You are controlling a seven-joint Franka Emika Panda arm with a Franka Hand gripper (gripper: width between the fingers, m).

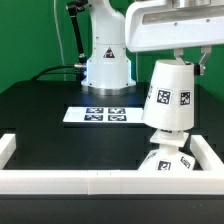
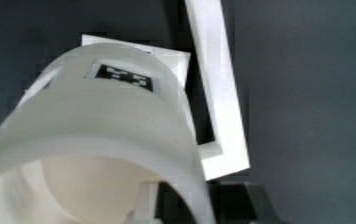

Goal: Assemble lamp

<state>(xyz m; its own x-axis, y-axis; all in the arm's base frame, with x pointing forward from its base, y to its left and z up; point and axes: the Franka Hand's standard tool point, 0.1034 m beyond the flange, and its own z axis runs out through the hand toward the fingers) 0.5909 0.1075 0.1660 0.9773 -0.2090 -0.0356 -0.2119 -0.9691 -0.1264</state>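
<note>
My gripper point(image 1: 184, 60) is shut on the rim of the white cone-shaped lamp shade point(image 1: 169, 96) and holds it tilted in the air at the exterior view's right. Right under it, stands the rounded lamp base point(image 1: 176, 164), in the corner of the white wall. The shade's lower end is just above the bulb top, touching it or already down around it; I cannot tell which. In the wrist view the shade point(image 2: 86, 130) fills most of the picture, with its wall between my fingertips point(image 2: 196, 200). A corner of the base point(image 2: 164, 50) shows past it.
The marker board point(image 1: 97, 115) lies flat on the black table in front of the robot's pedestal point(image 1: 107, 62). A white wall point(image 1: 60, 181) runs along the table's front and turns up both sides; it also shows in the wrist view point(image 2: 210, 70).
</note>
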